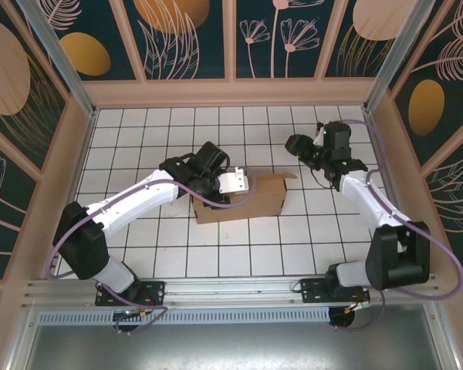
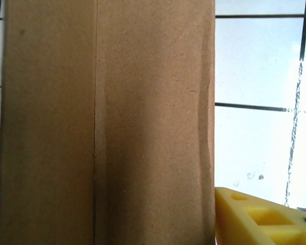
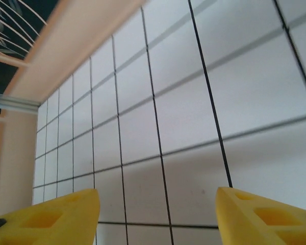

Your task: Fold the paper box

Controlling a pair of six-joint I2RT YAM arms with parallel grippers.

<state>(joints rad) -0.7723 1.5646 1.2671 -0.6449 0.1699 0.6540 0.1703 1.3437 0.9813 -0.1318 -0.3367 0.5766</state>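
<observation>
Nearest the camera, the two arm bases are bolted at the front edge of the white tiled table [image 1: 177, 247], and both arms reach away from us. Farther in, near the middle of the table, stands the paper box [image 1: 251, 202], already raised into a low form with its top closed and its long front wall upright. The left gripper [image 1: 235, 183] bears on its left end from above. In the left wrist view a creased cardboard panel spans the whole gap between the fingers [image 2: 265, 219], one of which lies against the panel's edge, so we read this hand as clamped on the cardboard. One flap [image 1: 288, 176] at the far right corner projects outward, not yet tucked. Beyond the box's right end, and apart from it, hovers the right gripper [image 1: 297, 144]. Its wrist view shows its jaws spread with bare tiles between them and nothing held [image 3: 158, 204]. We judge the fold mostly complete: the walls are erected and the top is closed, while the loose flap remains.
</observation>
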